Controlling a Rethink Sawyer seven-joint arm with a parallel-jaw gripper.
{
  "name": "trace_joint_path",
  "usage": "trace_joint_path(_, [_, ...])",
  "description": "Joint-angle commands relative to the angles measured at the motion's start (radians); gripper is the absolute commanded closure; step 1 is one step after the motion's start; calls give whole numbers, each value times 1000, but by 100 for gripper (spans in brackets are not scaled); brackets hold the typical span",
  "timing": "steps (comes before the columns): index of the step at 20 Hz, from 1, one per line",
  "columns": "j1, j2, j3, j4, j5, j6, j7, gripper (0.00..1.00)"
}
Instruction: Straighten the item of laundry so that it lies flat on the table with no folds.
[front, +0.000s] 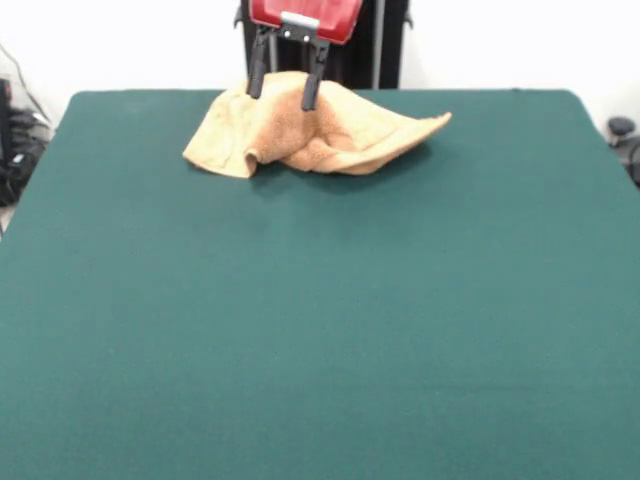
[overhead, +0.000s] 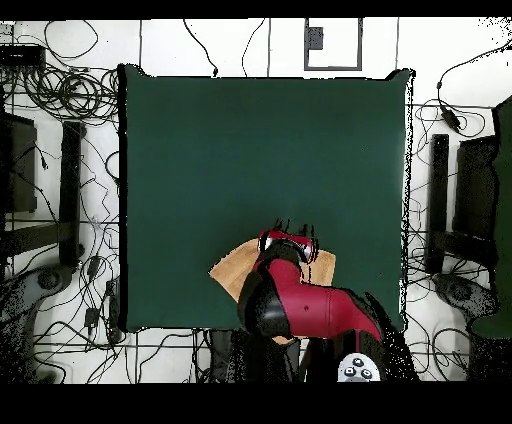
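Tan-orange terry towel (front: 315, 132) lies crumpled near the table's robot-side edge, at twelve o'clock in the front view, with a rolled fold at its seven o'clock corner and a raised flap toward three o'clock. Flattening is judged barely begun; every fold remains. The gripper (front: 285, 88) stands over the towel's upper part, fingers spread apart, tips clear of the cloth, grasping nothing visibly. The table (front: 320, 330), dark green felt, is bare elsewhere. Overhead, cables (overhead: 70, 95) and dark equipment surround it on a white floor.
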Motion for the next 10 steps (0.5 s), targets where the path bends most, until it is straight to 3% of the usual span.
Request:
trace_joint_path(1, [-303,-90,354,104,-136,106,90,0])
trace_joint_path(10, [-332,-76,379,137,-104,147,106,0])
